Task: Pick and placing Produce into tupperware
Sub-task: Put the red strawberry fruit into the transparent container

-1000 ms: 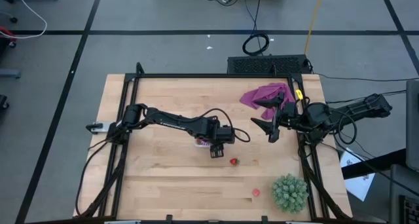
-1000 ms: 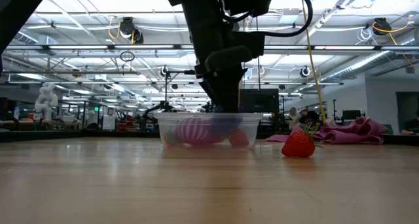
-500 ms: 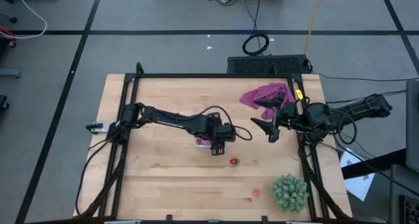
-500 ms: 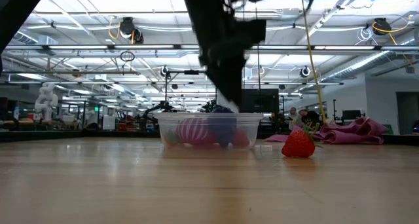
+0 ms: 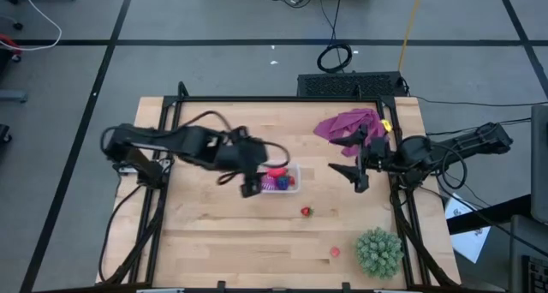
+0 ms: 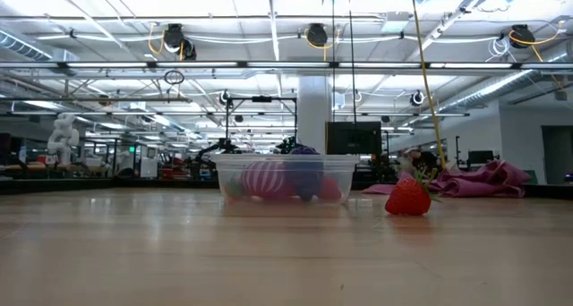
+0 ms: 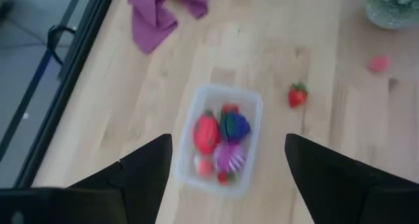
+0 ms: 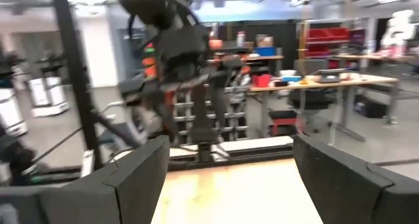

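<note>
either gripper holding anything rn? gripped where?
Nothing held. Left gripper is open and empty above the tupperware; right gripper is open and empty near the cloth.

Left arm pulled back from above tupperware [image 5: 283, 181]. Left gripper [image 5: 239, 180], which covered box a second ago, now sits just beside its left edge, fingers [image 7: 141, 168] spread wide and empty. Box uncovered from above; purple spiky fruit [image 7: 234, 127] now lies inside among red and pink pieces. Low view: dark arm gone from behind box. Right gripper [image 5: 352, 158] shifted slightly, fingers parted.
</note>
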Available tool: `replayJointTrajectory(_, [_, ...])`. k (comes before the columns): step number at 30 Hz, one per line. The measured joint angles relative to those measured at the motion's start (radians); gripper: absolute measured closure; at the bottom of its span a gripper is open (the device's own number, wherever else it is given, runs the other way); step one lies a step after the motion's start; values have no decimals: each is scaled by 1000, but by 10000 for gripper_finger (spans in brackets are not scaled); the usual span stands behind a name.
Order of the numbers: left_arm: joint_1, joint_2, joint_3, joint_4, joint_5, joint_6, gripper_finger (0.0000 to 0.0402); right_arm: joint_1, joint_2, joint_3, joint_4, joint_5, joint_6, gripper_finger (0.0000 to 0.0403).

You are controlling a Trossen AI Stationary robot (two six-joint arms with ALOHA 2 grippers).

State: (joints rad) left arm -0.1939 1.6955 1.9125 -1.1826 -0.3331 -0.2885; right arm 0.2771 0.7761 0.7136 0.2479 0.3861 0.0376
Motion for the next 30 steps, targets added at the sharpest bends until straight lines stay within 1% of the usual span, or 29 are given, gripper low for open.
replayJointTrajectory(4, [-87,-56,-2,-153,-93,-129,110,0,22,0,-9,-78,-7,86])
replayJointTrajectory(8, [-169,-79,-3,-308,-190,-272,117,11,66,0,-16,-102,-23,86])
replayJointTrajectory(11, [-217,-84,-3,-386,-248,-338,115,35,103,0,-12,-104,-48,86])
replayJointTrajectory(16, [-269,-101,-31,-388,-263,-357,118,86,154,0,59,-103,-119,86])
replayJointTrajectory(20, [-279,-143,-92,-388,-271,-381,124,131,184,15,99,-100,-199,86])
replayJointTrajectory(21, [-279,-160,-114,-388,-271,-395,125,139,191,27,98,-92,-217,86])
replayJointTrajectory(24, [-278,-213,-183,-389,-272,-444,125,165,220,86,74,-15,-264,86])
replayJointTrajectory(27, [-278,-271,-255,-389,-273,-499,124,181,259,184,-45,60,-310,86])
replayJointTrajectory(30, [-279,-316,-319,-387,-272,-549,126,184,314,314,-211,121,-313,86])
